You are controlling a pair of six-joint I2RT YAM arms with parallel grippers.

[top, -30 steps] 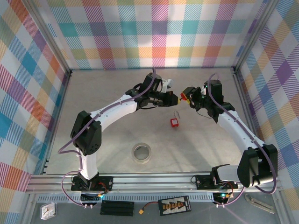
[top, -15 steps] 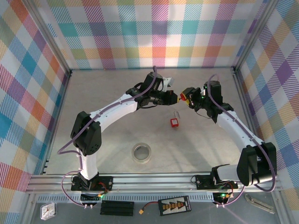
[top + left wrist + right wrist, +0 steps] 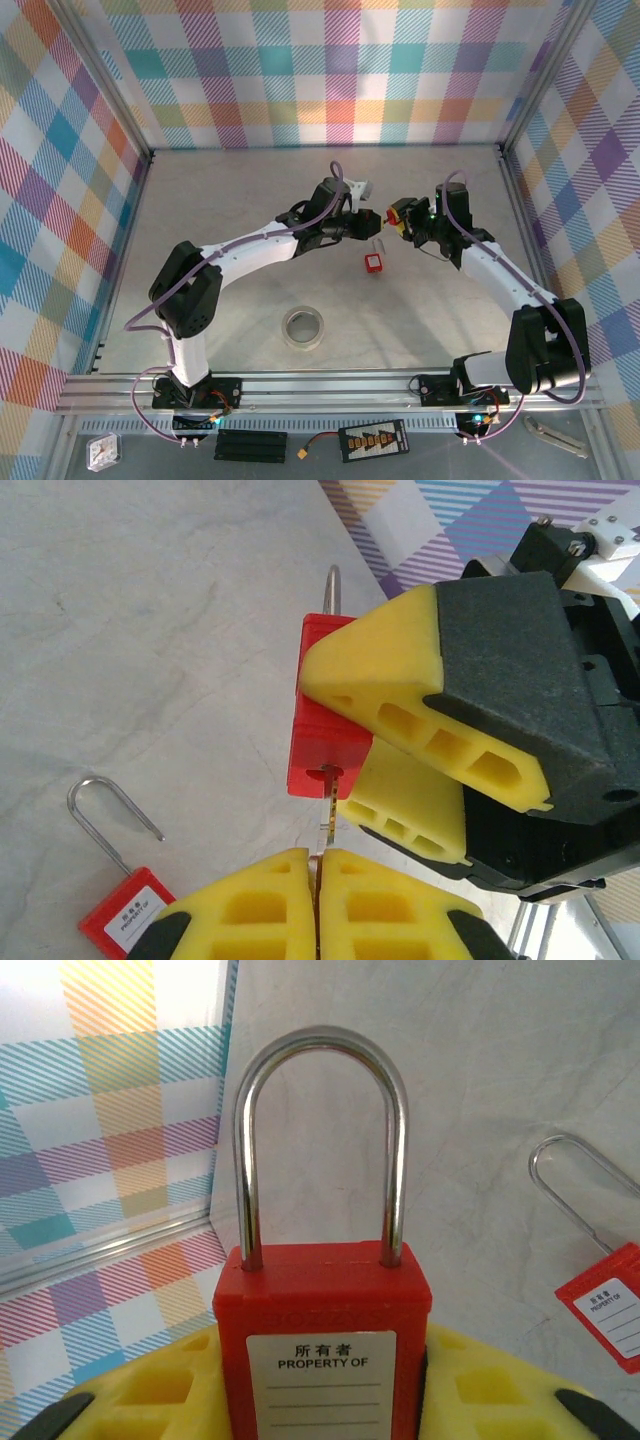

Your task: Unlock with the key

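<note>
On the table [image 3: 215, 215], the tape roll [image 3: 303, 327] is lying where it lay a second ago, at about 7 o'clock from the two claws. The left arm is still reaching toward 3 o'clock as it was, its hand slightly lower over the table. The left gripper [image 3: 318, 865] is pinching its yellow pads tight on the key [image 3: 326, 805], whose blade is pointing toward 12 o'clock in the left wrist view and entering the bottom of the red padlock [image 3: 312, 742]. The gap that was showing between the two claws a second ago is still there. A second red padlock [image 3: 374, 262] is lying flat on the table at 6 o'clock from the left gripper, unmoved. The right gripper [image 3: 400, 211] is clamping the red padlock's body between its yellow pads, holding it above the table; in the right wrist view the steel shackle is standing at 12 o'clock, seated in the body.
</note>
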